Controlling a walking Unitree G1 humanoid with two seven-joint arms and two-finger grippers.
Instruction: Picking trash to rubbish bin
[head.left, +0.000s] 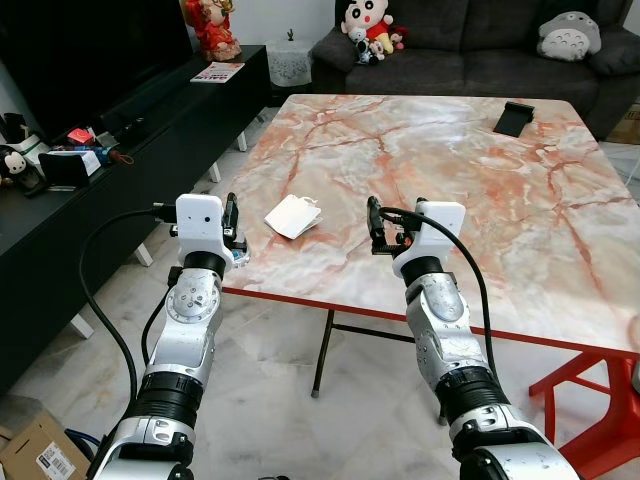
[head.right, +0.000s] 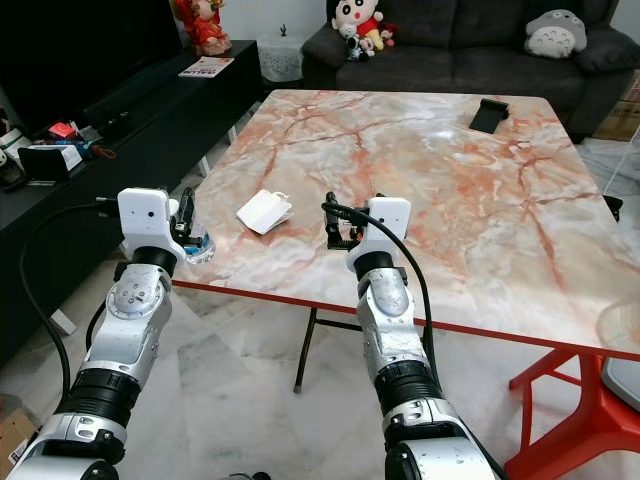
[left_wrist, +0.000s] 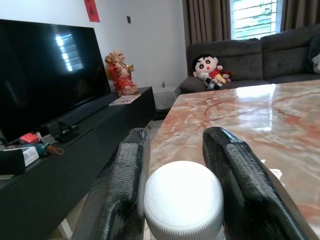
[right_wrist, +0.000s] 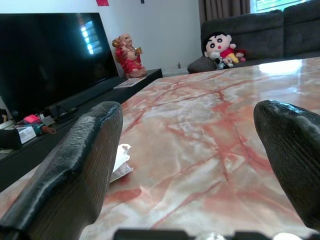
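Bottle gripped at the marble table's near left corner; white paper trash lies flat on the tabletop.

Left gripper (left_wrist: 182, 195) has both fingers (left_wrist: 122, 192) clamped on a small bottle (left_wrist: 183, 200), white cap facing the wrist camera, long axis upright across the fingers. It sits just at the table (head.left: 480, 170) edge. Right gripper (head.left: 378, 228) hovers over the near edge, fingers spread wide, holding nothing. Crumpled white paper (head.left: 293, 215) lies on the table between the two grippers, slightly farther in, long axis diagonal, toward the far right.
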